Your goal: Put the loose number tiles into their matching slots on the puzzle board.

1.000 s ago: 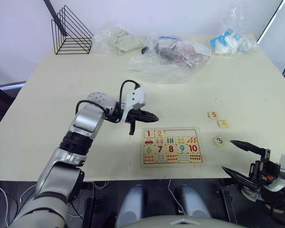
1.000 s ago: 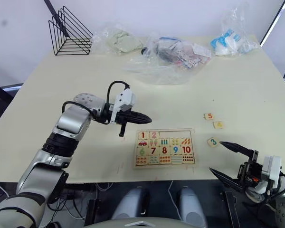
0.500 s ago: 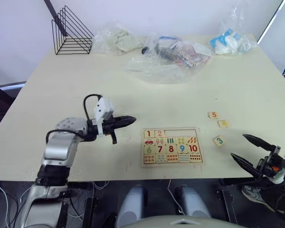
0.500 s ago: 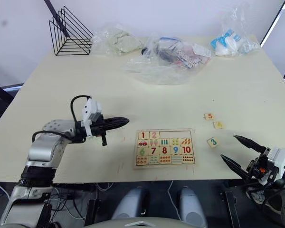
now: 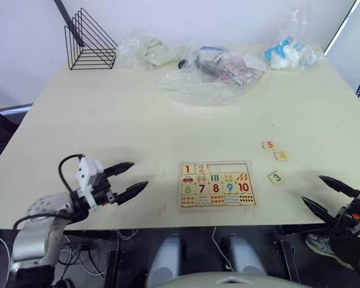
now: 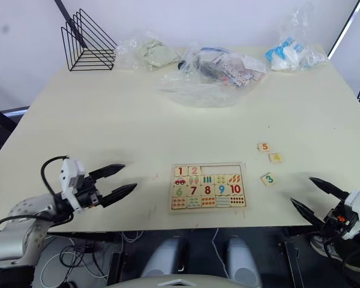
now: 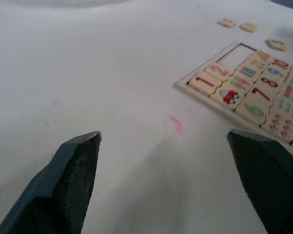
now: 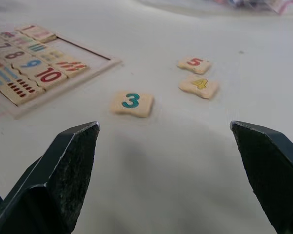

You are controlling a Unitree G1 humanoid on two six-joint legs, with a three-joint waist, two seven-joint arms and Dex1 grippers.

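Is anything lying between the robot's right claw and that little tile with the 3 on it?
No. In the right wrist view, only bare table separates the open right end effector from the 3 tile.

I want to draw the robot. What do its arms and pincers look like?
The left arm is silver-grey with rounded joints and a black looping cable. Each pincer, left pincer and right pincer, has a white block and two pointy black fingers.

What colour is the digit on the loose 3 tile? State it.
Teal green on the 3 tile, clearest in the right wrist view.
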